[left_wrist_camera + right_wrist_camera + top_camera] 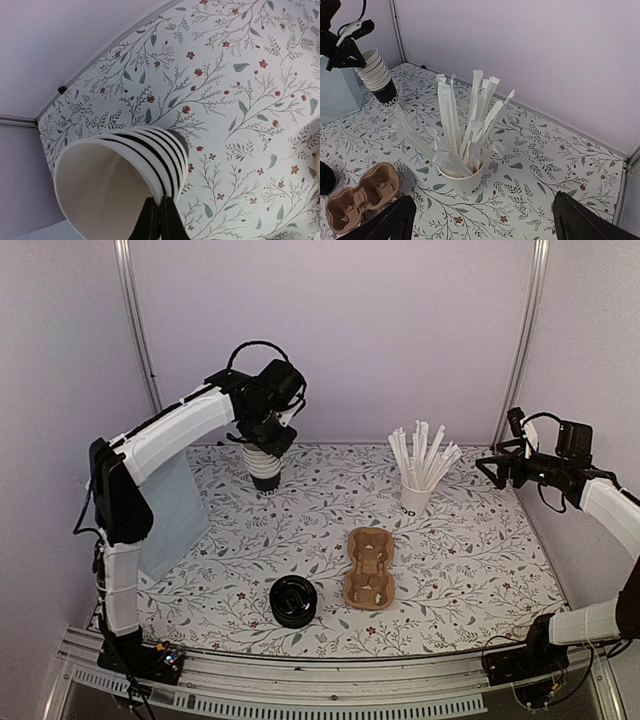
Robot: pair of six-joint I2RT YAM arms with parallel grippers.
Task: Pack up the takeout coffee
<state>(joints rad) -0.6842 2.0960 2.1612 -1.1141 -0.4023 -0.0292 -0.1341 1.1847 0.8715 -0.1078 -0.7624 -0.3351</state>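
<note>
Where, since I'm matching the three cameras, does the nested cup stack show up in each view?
Top external: the cup stack sits upper left of centre.
Left wrist: the stack is at lower left, with its mouth toward the camera and its rim pinched in the left claw.
Right wrist: the stack is in the upper left corner, tilted.
Shared landmark: the floral tablecloth shows in all three views.

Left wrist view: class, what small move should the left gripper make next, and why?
Probably lift slowly to draw the top cup off the stack: the left gripper is shut on its rim, and the stack under it is tilted.
</note>
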